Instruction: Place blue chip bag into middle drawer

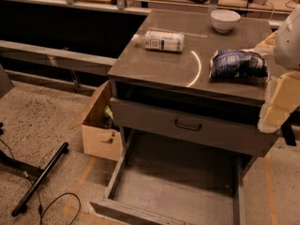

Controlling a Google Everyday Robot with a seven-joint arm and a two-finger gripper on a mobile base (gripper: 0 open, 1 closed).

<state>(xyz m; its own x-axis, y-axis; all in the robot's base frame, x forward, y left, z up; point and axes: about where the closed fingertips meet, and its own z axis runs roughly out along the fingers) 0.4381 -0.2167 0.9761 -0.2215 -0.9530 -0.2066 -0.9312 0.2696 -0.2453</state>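
The blue chip bag (pixel 238 64) lies flat on the grey cabinet top (pixel 154 64), near its right front corner. The middle drawer (pixel 187 191) is pulled far out below and toward me; its bare grey floor holds nothing. My gripper (pixel 281 102), pale yellow under a white arm housing, hangs at the right edge of the view. It is just right of the cabinet's front corner, beside the bag, and not touching it. It is cut off by the frame edge.
A clear white-labelled bottle (pixel 161 40) lies on its side on the cabinet top and a white bowl (pixel 225 20) stands at the back. A grey drawer front with a black handle (pixel 187 124) sits above the open drawer. An open cardboard box (pixel 98 125) and a black bar with cable (pixel 42 177) are on the floor at left.
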